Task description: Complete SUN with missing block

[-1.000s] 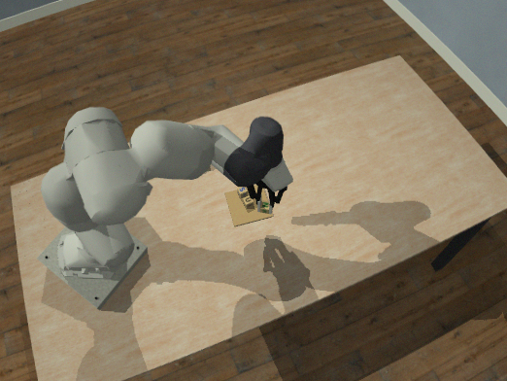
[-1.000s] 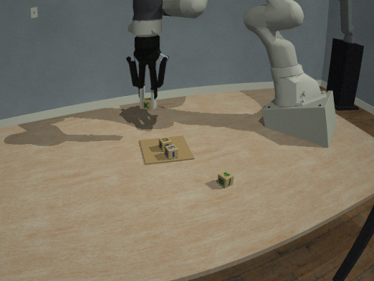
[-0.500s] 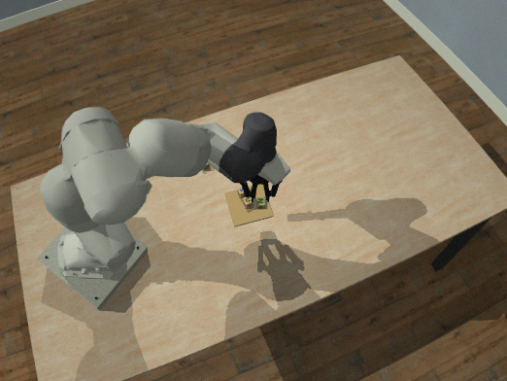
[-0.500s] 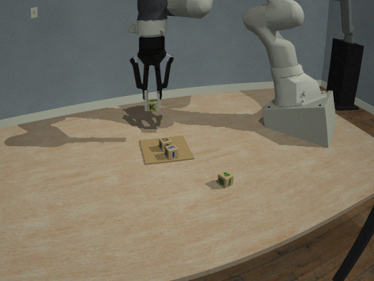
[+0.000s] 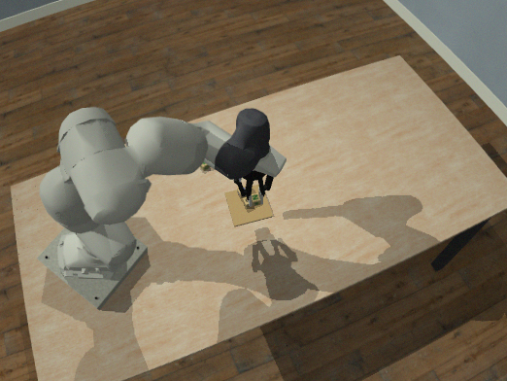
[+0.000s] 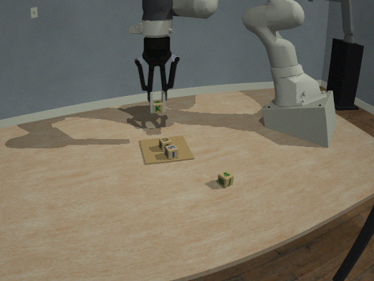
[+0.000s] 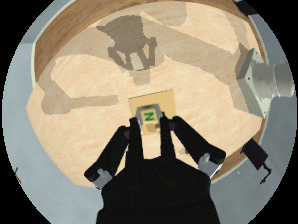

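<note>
Jaws [image 5: 256,200] [image 6: 157,103] grip a block [image 5: 255,197] [image 6: 157,107] [image 7: 149,116]; exterior shows its K, wrist its green N

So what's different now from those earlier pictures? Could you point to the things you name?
The gripper [image 5: 255,199] [image 6: 157,106] [image 7: 148,110] carried its block [image 5: 255,197] [image 6: 157,108] [image 7: 149,116] sideways, toward the robot's base side. Nothing was grabbed or let go. The mat [image 5: 238,217] [image 6: 187,155] [image 7: 168,101], the S block [image 6: 171,151], the U block [image 6: 165,144] and the block off the mat [image 5: 205,167] [image 6: 226,180] stayed put.
</note>
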You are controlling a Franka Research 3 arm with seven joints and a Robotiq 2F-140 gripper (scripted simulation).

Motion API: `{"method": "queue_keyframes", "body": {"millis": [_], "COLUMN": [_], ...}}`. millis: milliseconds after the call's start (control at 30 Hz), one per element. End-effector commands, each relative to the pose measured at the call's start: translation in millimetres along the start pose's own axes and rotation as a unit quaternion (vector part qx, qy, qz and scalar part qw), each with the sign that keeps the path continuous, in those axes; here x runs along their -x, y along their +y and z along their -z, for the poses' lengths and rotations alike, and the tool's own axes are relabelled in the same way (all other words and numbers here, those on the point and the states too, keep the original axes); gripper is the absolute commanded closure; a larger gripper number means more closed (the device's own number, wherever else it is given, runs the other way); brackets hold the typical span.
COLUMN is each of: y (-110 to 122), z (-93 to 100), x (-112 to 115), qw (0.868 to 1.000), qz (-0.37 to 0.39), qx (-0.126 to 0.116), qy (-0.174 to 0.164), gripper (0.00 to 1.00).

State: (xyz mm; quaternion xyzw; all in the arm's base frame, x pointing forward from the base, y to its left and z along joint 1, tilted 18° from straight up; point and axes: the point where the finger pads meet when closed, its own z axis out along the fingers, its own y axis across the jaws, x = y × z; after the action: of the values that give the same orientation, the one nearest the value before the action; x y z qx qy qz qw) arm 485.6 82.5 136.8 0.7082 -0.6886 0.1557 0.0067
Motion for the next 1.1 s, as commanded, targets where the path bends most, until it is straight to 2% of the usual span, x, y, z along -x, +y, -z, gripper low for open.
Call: {"method": "queue_keyframes", "body": {"millis": [0,233,767,900,1067], "y": [1.6,5.2,5.2,5.2,5.0], "z": [1.0,1.1,-0.1,-7.0,-25.0], "x": [3.8,8.2,8.3,8.3,8.2], "qw": [0.998,0.995,0.995,0.995,0.995], "qz": [0.070,0.102,0.102,0.102,0.102], "qx": [-0.003,-0.003,-0.003,-0.003,-0.003], "qy": [0.000,0.000,0.000,0.000,0.000], "gripper": [0.84,0.84,0.84,0.84,0.84]}}
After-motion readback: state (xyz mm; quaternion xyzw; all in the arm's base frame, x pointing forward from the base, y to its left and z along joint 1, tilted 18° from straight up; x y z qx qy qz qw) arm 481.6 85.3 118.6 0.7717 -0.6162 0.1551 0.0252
